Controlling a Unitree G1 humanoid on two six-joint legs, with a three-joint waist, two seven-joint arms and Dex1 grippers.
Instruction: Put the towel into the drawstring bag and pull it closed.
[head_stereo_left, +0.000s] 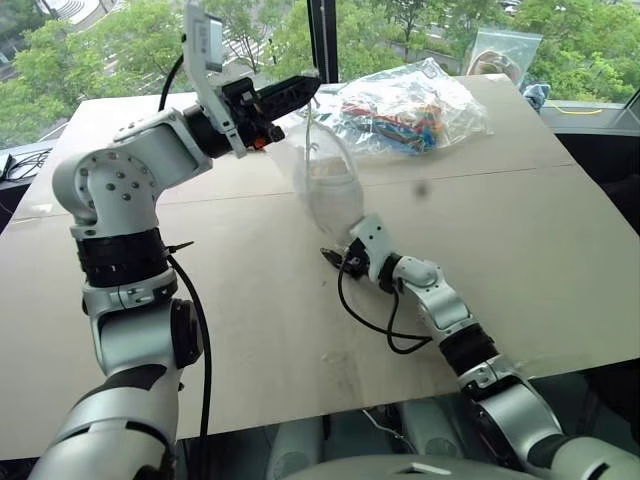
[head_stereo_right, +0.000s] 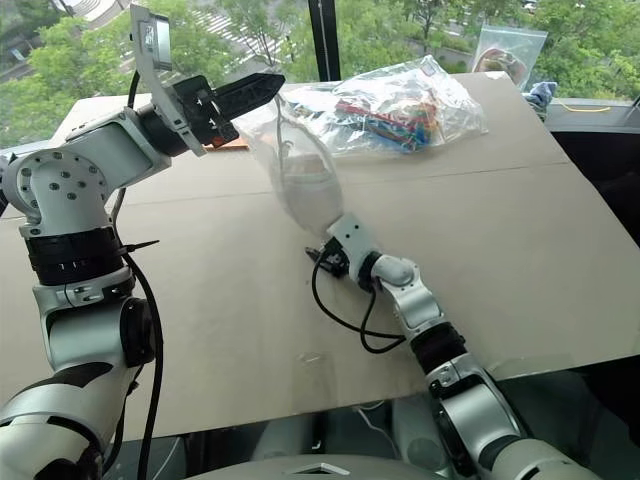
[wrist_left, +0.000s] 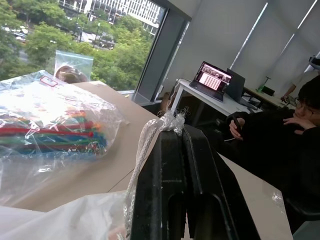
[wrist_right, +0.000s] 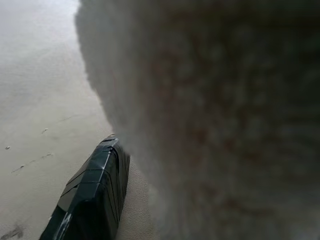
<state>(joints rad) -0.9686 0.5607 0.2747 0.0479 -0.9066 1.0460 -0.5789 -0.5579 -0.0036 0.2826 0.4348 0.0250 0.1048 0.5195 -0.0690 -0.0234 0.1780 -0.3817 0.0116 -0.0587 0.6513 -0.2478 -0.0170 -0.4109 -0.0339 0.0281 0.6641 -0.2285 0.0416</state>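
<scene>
Milky-white thin drawstring bag (head_stereo_left: 328, 178) hangs by its cord (wrist_left: 145, 150) from the left fingers (head_stereo_left: 290, 95), which are pressed together on the cord's knot, held up above the tan worktop (head_stereo_left: 520, 250). Bag bottom rests on the worktop, just ahead of the right fingers (head_stereo_left: 333, 258). Off-white towel (head_stereo_right: 300, 195) sits inside the bag's lower half, seen through the film. Right fingers low on the worktop, apart, one black finger (wrist_right: 92, 192) beside the fluffy bulk. Counts: one drawstring bag, one towel, one clear bag of colourful items (head_stereo_left: 410, 108), one small zip bag (head_stereo_left: 503, 55). Left arm raised, elbow bent, pointing across; right arm stretched forward, near level.
</scene>
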